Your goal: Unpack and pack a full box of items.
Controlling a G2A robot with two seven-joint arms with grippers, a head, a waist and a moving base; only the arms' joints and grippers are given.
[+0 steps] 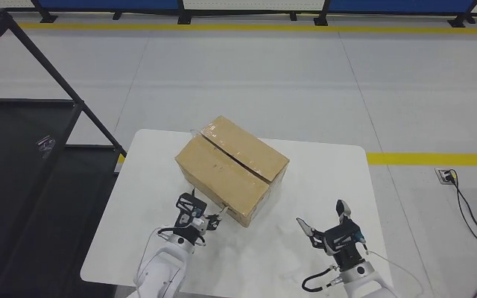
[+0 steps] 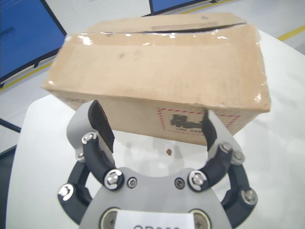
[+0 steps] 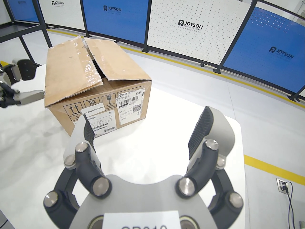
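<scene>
Cardboard, brown and taped, makes up the box (image 1: 231,167), which sits slantwise on the white table (image 1: 328,194) in the top view, toward its far edge. Its two top flaps are down with a dark seam between them, so whatever is inside is hidden. The left gripper (image 1: 200,212) hangs just beside the box's near long wall, fingers spread and holding nothing. The right gripper (image 1: 320,216) is well apart from the box, over the table's near right part, likewise spread wide and empty. A black frame (image 1: 78,104) stands left of the table.

In the left wrist view the box's long wall stands ahead of the parted fingers (image 2: 101,122). Clear tape (image 2: 166,35) glints along the flap edges, and a red dashed print (image 2: 183,120) marks the wall (its writing is too blurred to read). A small brown speck (image 2: 169,152) lies on the table between fingers and box.

In the right wrist view the box's short end faces the open fingers (image 3: 202,129). White labels (image 3: 129,104) with barcodes and a row of handling symbols (image 3: 91,103) sit on that end. The flaps gape a little here, yet nothing inside can be made out. Blue and white panels (image 3: 195,24) line the room behind.
</scene>
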